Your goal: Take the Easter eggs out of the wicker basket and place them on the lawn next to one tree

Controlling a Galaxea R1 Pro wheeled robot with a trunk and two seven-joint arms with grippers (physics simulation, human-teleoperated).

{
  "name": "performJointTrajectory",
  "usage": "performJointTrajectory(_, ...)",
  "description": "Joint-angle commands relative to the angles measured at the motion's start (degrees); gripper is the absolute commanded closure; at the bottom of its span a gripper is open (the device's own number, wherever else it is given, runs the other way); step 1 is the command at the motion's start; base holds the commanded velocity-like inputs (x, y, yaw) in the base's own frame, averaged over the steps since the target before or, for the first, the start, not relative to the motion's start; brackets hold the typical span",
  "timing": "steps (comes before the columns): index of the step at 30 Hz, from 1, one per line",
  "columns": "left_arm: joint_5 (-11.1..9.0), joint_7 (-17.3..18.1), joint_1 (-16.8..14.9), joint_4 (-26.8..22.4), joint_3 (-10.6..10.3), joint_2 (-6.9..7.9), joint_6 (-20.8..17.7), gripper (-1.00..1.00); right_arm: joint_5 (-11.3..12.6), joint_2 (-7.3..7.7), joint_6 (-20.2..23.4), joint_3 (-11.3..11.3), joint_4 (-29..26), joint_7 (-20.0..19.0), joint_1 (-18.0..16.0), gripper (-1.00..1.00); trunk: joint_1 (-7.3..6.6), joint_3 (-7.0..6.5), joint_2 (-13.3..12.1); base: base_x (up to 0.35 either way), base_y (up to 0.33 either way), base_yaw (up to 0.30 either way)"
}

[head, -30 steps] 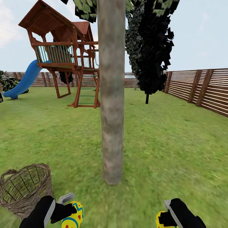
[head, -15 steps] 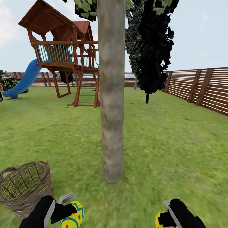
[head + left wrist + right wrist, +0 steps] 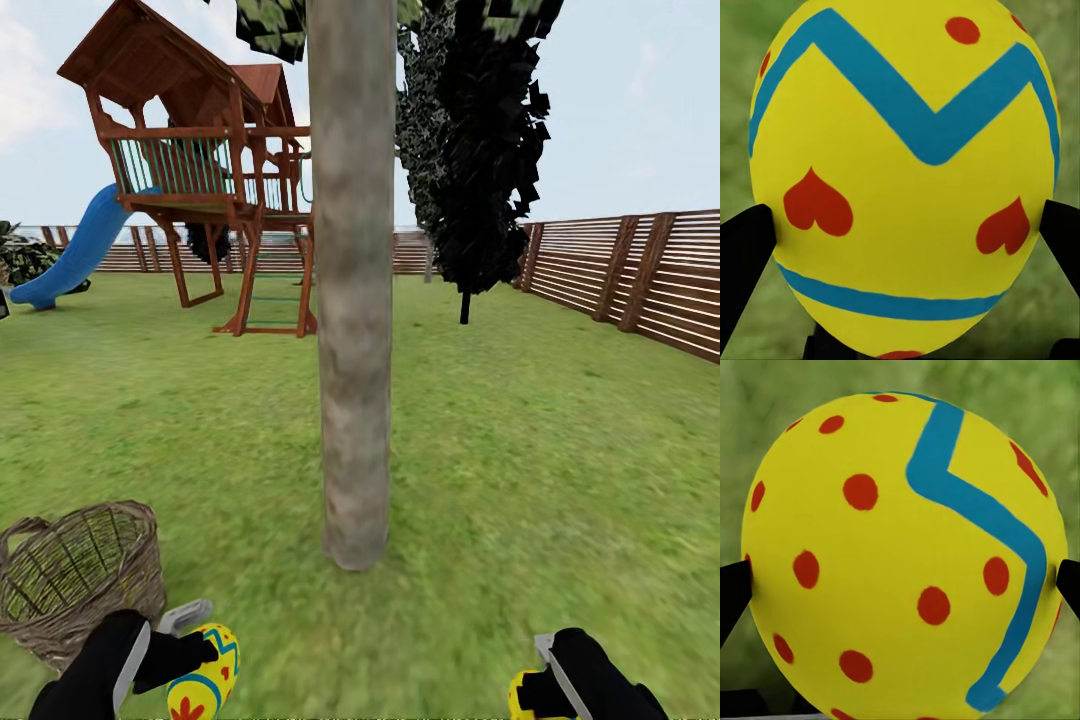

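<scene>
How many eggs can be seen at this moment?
2. One egg is held in the left gripper near the basket; the other egg is in the right gripper. A third may lie hidden inside the basket.

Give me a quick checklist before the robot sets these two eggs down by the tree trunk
1. Left gripper holds an Easter egg, fingers on both sides: ok.
2. Right gripper holds the second egg, fingers on both sides: ok.
3. Tree straight ahead, its base on the lawn between the two arms: ok.
4. Grass around the trunk's base free of obstacles: ok.
5. Wicker basket stands left of the trunk, close to the left arm; swing clearance: cannot tell.
6. Third egg out of the basket: cannot tell, the inside shows weave and grass but not fully.
</scene>
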State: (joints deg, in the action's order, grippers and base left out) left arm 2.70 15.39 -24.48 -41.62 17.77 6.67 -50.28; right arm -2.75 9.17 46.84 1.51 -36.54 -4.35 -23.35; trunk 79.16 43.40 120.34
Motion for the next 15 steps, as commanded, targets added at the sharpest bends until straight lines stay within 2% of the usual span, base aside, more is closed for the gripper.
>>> performJointTrajectory(1, 0.3, 0.3, 0.0, 0.0, 0.2, -0.11, -0.2, 1.0, -0.3, 0.05, 0.3, 0.2, -0.1, -0.3, 0.0, 1.0, 0.22, 0.25, 0.4, 0.0, 0.0, 0.0)
performJointTrajectory(3, 0.3, 0.3, 0.0, 0.0, 0.2, -0.28, -0.1, 1.0, -0.3, 0.14, 0.2, 0.1, -0.1, -0.3, 0.0, 1.0, 0.66, 0.6, 1.2, 0.0, 0.0, 0.0)
performJointTrajectory(7, 0.3, 0.3, 0.0, 0.0, 0.2, -0.05, -0.2, 1.0, -0.2, 1.22, 0.2, 0.2, 0.0, -0.4, 0.0, 1.0, 1.54, 1.32, 2.9, 0.0, 0.0, 0.0)
performJointTrajectory(15, 0.4, 0.2, 0.0, 0.1, 0.2, -0.26, 0.0, 1.0, -0.2, 1.26, 0.2, 0.2, -0.1, -0.4, 0.0, 1.0, 3.29, 2.76, 6.1, 0.0, 0.0, 0.0)
